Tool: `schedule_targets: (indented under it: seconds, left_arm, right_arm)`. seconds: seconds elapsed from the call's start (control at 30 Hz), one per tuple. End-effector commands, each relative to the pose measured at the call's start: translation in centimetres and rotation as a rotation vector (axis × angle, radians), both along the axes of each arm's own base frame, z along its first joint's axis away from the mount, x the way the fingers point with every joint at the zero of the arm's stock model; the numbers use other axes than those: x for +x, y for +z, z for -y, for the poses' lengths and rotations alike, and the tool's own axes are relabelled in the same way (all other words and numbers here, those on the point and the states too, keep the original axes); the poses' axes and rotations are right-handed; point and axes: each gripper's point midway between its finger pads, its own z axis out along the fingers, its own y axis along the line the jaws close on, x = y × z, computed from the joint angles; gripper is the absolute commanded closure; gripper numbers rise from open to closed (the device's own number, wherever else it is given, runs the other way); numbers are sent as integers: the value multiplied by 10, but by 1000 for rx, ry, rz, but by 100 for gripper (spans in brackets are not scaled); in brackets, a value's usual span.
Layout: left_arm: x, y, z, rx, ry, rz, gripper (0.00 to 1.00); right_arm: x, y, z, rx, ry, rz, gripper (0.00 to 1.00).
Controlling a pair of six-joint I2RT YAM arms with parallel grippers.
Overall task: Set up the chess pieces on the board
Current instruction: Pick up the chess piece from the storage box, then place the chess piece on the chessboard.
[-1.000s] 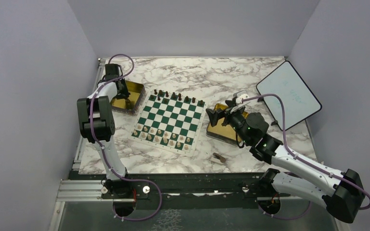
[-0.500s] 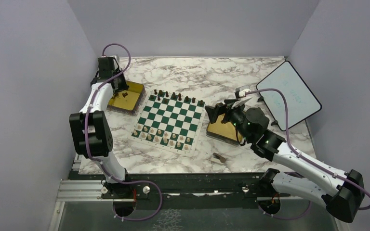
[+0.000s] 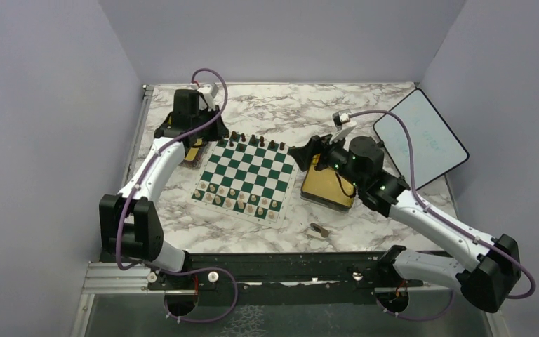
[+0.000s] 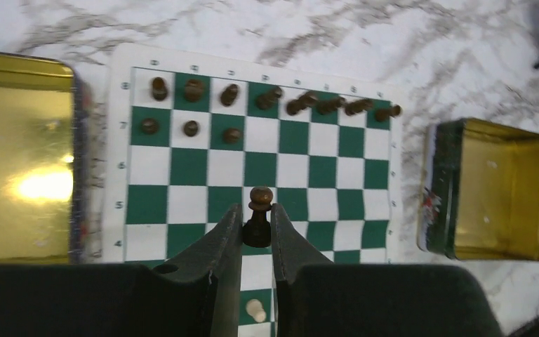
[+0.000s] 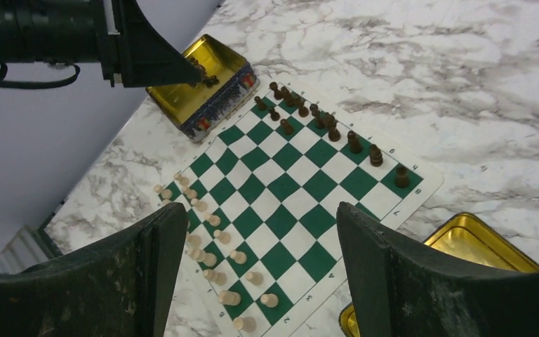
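Now left hand [image 4: 256, 212] pinches a dark pawn [image 4: 260, 197] at board's [image 3: 249, 170] far-left corner; right hand [image 5: 256, 210] spread past its right edge.

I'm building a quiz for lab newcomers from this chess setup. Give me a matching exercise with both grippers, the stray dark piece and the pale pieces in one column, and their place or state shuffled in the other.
Column one
1. left gripper
2. right gripper
3. stray dark piece
4. pale pieces

Column two
A. on the marble table, off the board
B. open, holding nothing
C. standing on the board's near rows
D. shut on a dark pawn

Pairs: 1-D, 2-B, 3-A, 4-C
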Motion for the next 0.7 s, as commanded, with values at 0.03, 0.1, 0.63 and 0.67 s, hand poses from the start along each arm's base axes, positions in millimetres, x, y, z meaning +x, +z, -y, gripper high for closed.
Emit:
schedule_targets:
  seconds: [0.03,0.1,0.63,0.67]
  left_arm:
    - [-42,30,64,-110,-263,103,86]
    - [-60,39,84,-162,-359,133,86]
    - [-119,18,148,-94,-694,249,86]
    - [-120,15,150,-92,-699,242,86]
  right_arm:
    - [2,-2,-19,116,193,-128,29]
    - [5,-5,-23,164,265,-172,38]
    - [6,-17,-65,383,643,-549,59]
    - [5,-20,-66,384,651,-567,58]
